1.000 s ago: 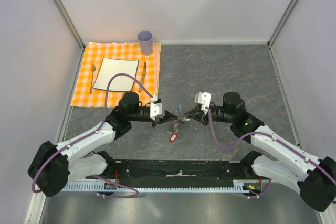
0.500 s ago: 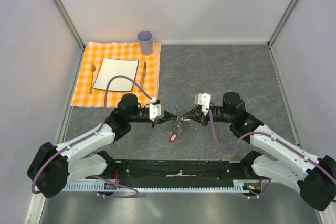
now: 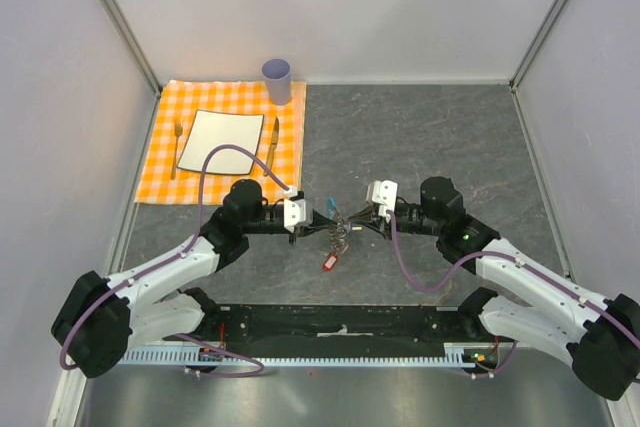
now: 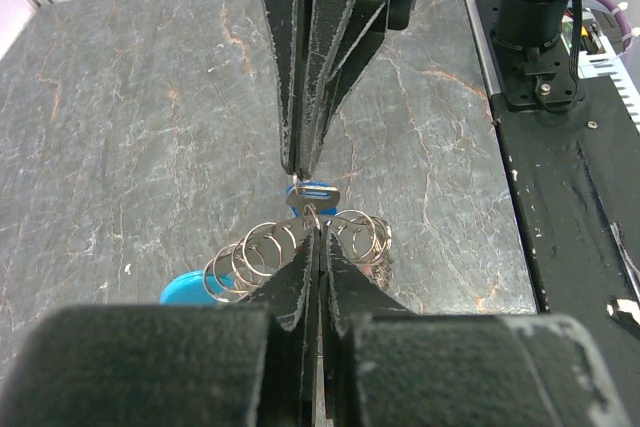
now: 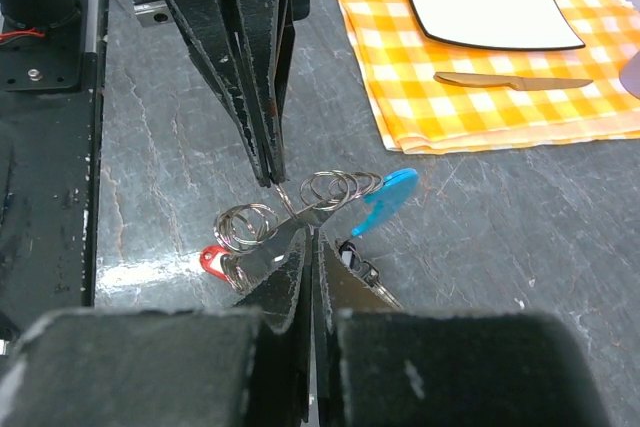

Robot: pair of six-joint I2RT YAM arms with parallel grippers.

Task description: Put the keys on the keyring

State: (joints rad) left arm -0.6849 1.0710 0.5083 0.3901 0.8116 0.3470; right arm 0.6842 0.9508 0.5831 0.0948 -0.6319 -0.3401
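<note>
imo the left gripper point(image 3: 322, 226) is clamped on the keyring point(image 5: 335, 189), held over the desk point(image 3: 420, 137) middle toward its near edge, the right gripper point(image 3: 352, 228) is squeezed shut right at it too (can't tell on what), so any pull apart could yank the thin chain loose and drop it by the red-tag key point(image 3: 328, 262).

Robotics lab test cell for sure, nobody's kitchen. Plain pale walls point(image 3: 340, 7) on aluminium posts point(image 3: 120, 22) box in a stone-look tabletop point(image 3: 420, 137). Two arms, left point(image 3: 170, 272) and right point(image 3: 530, 282), are bolted to a black base plate point(image 3: 340, 322) with a slotted cable duct point(image 3: 300, 355). The only homey bit is a place setting on a checked cloth point(image 3: 165, 162).
</note>
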